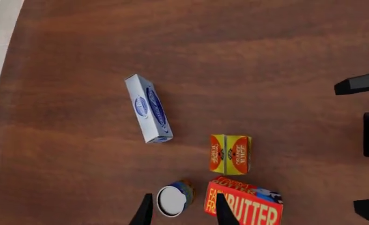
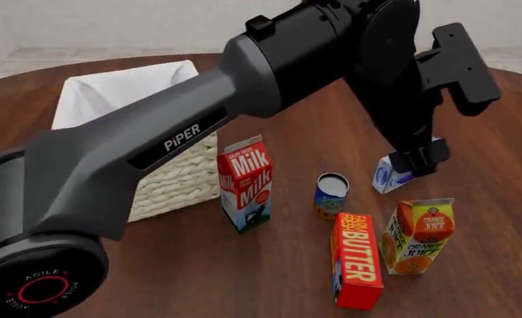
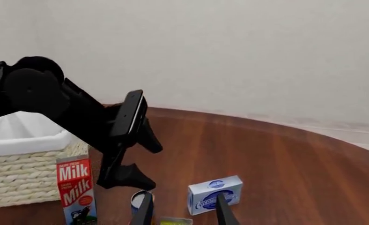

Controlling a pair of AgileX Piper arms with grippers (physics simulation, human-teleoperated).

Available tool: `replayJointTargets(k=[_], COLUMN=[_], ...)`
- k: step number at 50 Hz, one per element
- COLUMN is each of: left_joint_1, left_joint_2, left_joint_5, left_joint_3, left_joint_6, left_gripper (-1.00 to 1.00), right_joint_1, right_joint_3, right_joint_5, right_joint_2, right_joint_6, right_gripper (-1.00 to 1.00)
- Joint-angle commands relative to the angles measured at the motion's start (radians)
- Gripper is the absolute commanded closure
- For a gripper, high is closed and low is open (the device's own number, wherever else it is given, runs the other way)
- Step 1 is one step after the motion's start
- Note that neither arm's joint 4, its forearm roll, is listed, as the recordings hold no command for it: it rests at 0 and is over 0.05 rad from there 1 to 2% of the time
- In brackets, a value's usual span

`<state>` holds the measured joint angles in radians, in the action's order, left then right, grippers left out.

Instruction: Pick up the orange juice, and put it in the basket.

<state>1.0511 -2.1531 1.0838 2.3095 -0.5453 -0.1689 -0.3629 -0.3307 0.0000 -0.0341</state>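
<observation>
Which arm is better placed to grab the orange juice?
Probably left: the left gripper, open, hangs above the table near the orange juice; the right gripper is outside the front view.

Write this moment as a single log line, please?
left gripper: open, above small can | yellow-and-orange juice carton: upright on table, untouched | pale wicker basket: no carton visible | right gripper: open, holding nothing

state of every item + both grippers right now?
orange juice: upright on table, untouched
basket: on table, nothing visible inside
Milk carton: upright
BUTTER box: standing on edge
can: upright
blue-white box: standing on its long edge
left gripper: open, holding nothing
right gripper: open, holding nothing
</observation>
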Motion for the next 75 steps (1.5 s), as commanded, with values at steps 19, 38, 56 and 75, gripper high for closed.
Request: replayJointTargets(k=[19,38,56,75], left_joint_1=[-0.006,0.039,0.051,0.071], left_joint_2=[-0.025,-0.034,-0.040,-0.044], left_joint_5=[-0.158,-0.218,-0.253,-0.280], left_joint_3=[-0.097,-0.194,-0.231,-0.272], left_joint_6=[0.117,0.142,0.148,0.159], left_gripper=[-1.00,-1.00,-1.00,-1.00], right_joint_1=[-0.021,-0.023,-0.028,-0.034], right_joint_3=[0.021,0.003,0.012,0.042], right_joint_5=[0.025,0.021,0.029,0.053], right_joint_2=[0.000,0.000,0.000,0.000], right_joint_6=[0.011,0.003,0.008,0.014], right_gripper=[-1.00,-1.00,-1.00,-1.00])
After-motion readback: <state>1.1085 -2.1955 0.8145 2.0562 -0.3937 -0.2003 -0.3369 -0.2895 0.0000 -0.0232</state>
